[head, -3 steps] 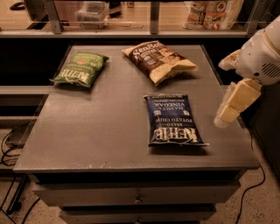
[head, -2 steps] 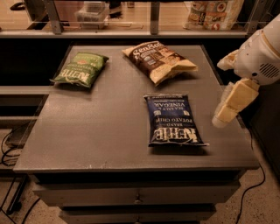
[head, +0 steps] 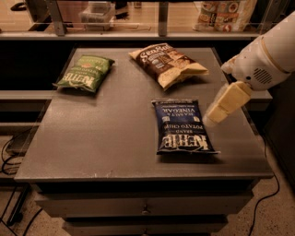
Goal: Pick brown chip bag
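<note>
The brown chip bag [head: 167, 63] lies at the far middle of the grey table [head: 106, 133]; it is dark brown with cream ends and white script lettering. My gripper [head: 225, 105] hangs from the white arm at the right and points down-left over the table's right edge. It is beside the blue bag and to the front right of the brown bag, touching neither. It holds nothing that I can see.
A dark blue Kettle vinegar bag [head: 182, 126] lies front right of centre. A green Kettle bag [head: 85, 73] lies far left. A shelf with a rail and packaged goods [head: 225, 14] runs behind the table. Cables [head: 9, 156] hang at the left.
My gripper and arm have moved a little to the left and slightly up, closer to the blue bag's right edge. The bags have not moved.
</note>
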`<action>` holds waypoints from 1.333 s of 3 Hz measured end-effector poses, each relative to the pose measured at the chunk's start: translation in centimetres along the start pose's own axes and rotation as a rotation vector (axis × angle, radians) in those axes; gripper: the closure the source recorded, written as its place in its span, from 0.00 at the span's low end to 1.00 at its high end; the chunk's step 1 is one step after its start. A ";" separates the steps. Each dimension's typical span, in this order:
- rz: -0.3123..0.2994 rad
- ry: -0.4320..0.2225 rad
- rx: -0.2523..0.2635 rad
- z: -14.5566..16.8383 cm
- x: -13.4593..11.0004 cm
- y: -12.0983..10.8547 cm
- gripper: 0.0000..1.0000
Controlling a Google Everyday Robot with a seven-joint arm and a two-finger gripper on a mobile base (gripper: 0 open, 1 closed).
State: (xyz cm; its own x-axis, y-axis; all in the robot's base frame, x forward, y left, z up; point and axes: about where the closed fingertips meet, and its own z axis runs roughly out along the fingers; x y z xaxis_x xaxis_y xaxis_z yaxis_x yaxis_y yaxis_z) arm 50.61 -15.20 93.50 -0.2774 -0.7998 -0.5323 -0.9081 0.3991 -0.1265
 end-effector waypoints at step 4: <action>0.137 -0.191 0.130 4.8 -5.7 -7.7 0.00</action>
State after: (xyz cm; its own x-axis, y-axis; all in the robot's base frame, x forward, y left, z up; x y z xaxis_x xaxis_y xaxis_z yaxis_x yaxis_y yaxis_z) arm 60.71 -11.58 93.47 -0.3198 -0.6403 -0.6984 -0.8149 0.5620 -0.1421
